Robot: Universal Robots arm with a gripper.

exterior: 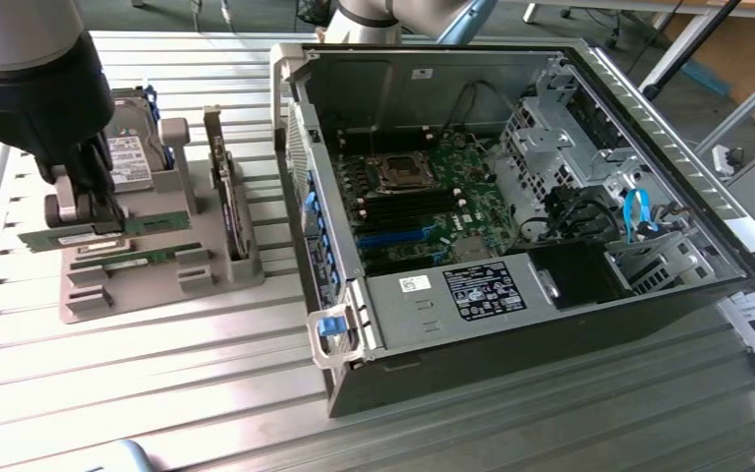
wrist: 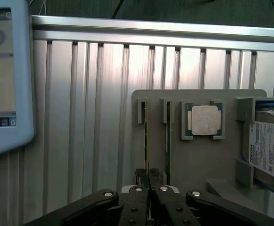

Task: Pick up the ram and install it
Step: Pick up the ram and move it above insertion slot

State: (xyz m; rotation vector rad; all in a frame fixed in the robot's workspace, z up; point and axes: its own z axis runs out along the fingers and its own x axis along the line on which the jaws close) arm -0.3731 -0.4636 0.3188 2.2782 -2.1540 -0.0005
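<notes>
The ram (exterior: 154, 224) is a thin green stick held on edge above the slots of the grey holder (exterior: 154, 287), at the exterior view's left. My gripper (exterior: 89, 218) reaches down over the middle of it. In the wrist view the ram (wrist: 146, 136) appears edge-on, running straight in between the two black fingers, and the gripper (wrist: 148, 178) is shut on it. A second green stick (wrist: 167, 141) stands in a slot of the holder. The open computer case (exterior: 483, 177) lies at the exterior view's right, with black memory slots (exterior: 411, 208) on its motherboard.
The holder also carries a square silver processor (wrist: 203, 120), a hard drive (wrist: 269, 146) and a dark expansion card (exterior: 231, 206). A tablet screen (wrist: 4, 70) lies on the ribbed aluminium table (exterior: 154, 393). The case wall (exterior: 302, 147) rises close to the holder.
</notes>
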